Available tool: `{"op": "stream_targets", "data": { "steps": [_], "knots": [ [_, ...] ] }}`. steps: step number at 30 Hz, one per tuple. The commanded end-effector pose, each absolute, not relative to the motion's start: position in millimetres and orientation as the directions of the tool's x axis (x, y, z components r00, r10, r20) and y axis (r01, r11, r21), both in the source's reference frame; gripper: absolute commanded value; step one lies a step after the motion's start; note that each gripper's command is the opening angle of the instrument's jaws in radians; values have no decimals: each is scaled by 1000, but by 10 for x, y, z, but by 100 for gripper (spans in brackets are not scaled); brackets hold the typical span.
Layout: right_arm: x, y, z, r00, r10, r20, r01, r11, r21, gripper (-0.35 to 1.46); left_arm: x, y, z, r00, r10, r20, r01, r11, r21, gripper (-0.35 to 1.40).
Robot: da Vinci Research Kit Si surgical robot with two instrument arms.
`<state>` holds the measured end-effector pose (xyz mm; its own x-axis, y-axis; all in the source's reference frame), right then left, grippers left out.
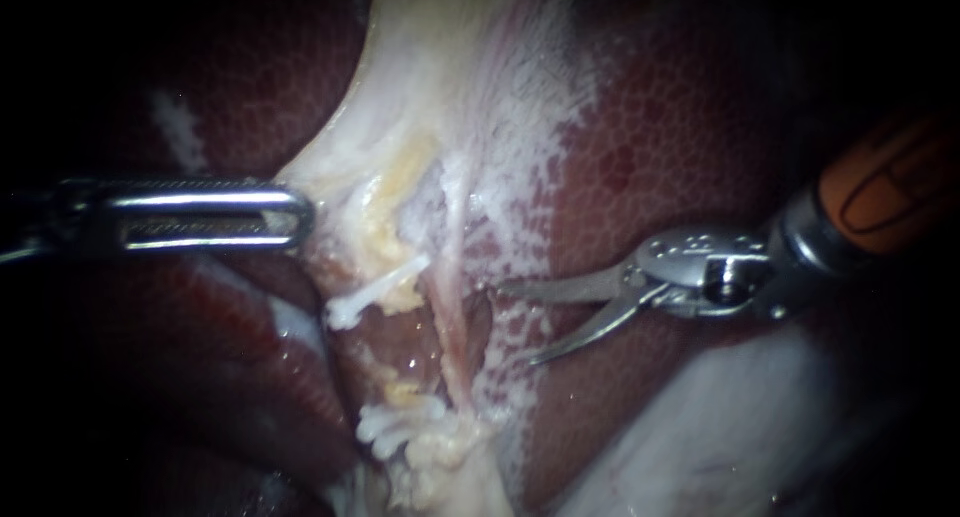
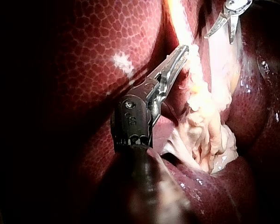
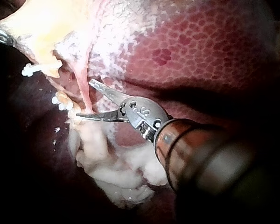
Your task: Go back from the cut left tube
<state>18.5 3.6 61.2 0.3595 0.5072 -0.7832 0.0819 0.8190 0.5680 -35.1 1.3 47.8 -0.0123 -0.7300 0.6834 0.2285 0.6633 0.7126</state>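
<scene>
Closest in, at the lower left of the endoscope view: a dark, wet fold of liver (image 1: 230,377), glistening. At the lower right, a pale blurred mass (image 1: 730,427), too soft to name.

Coming in from the right edge, the right instrument (image 1: 513,325): orange-brown shaft, steel hinge, two thin curved blades standing well open and gripping nothing. Blade tips just right of a thin pink strand (image 1: 455,317), not touching it.

From the left edge, the left instrument (image 1: 300,217): slotted jaws lying together, apparently pinched on the rim of the pale sheet of tissue (image 1: 430,77), with that rim drawn into a point at the tip.

Between the two tips, centre frame, the cut left tube (image 1: 390,277), in two parts set well apart. Upper end yellowish, carrying a white clip (image 1: 350,307). Lower end near the bottom edge, under a cluster of white clips (image 1: 395,427). Bare wet red bed (image 1: 390,352) between them.

Farther back, the pale sheet rising to the top edge, mottled red liver on either side, frosted white along the right-hand border. Beyond that, only darkness at the corners.

Both shafts cut off by the frame edges. From the left wrist, the far side of the left jaws pressed out of sight against pale tissue, and the clips lost among lumpy pale folds (image 2: 203,126) beside the instrument.
</scene>
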Motion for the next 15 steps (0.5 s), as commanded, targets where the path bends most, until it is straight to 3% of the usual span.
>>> {"op": "stream_targets", "data": {
  "steps": [1,8,15],
  "knots": [
    [182,38,610,361,494,-791,62,834,549,118,-352,12,478,-12,-730,684,229,664,712,-35],
    [161,44,603,379,426,-821,-8,889,457,125,-352,13,478,-12,-730,684,229,664,712,-35],
    [156,42,593,392,387,-835,-37,913,406,133,-353,13,479,-12,-730,684,229,664,712,-35]
  ]
}}
